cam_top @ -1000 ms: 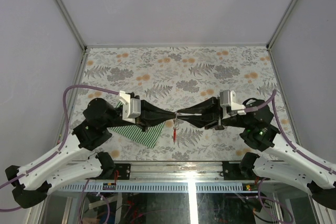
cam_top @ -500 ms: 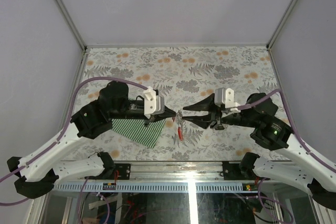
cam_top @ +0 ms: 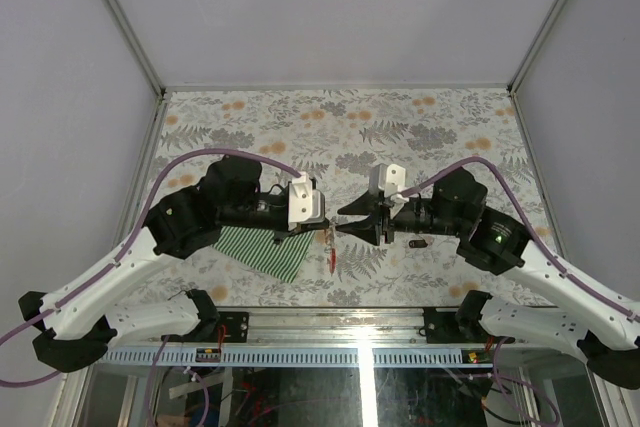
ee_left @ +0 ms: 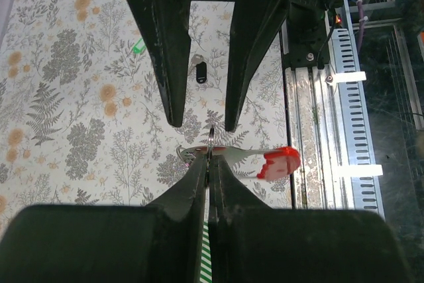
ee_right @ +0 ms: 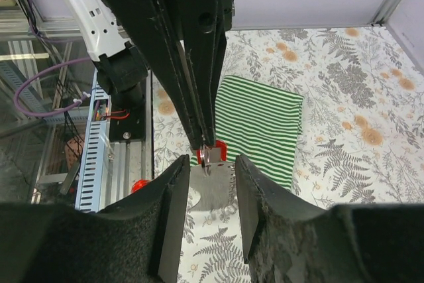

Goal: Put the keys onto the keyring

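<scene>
Two grippers: my left gripper (ee_left: 209,167) pinches the thin grey keyring with red tag (ee_left: 278,162) just beside the green-striped cloth (ee_right: 260,124). My right gripper (ee_right: 211,167) is spread, empty. I'd hold it steady and grab the small dark-headed key (ee_left: 200,72).

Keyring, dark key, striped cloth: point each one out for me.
keyring (ee_left: 278,162): left wrist view, on its red tag.
dark key (ee_left: 201,73): left wrist view, on its dark head.
striped cloth (ee_right: 260,124): right wrist view, middle of the cloth.

Free room across the far table (cam_top: 340,117); striped cloth (cam_top: 255,250) near-left, dark key (cam_top: 417,243) near-right
</scene>
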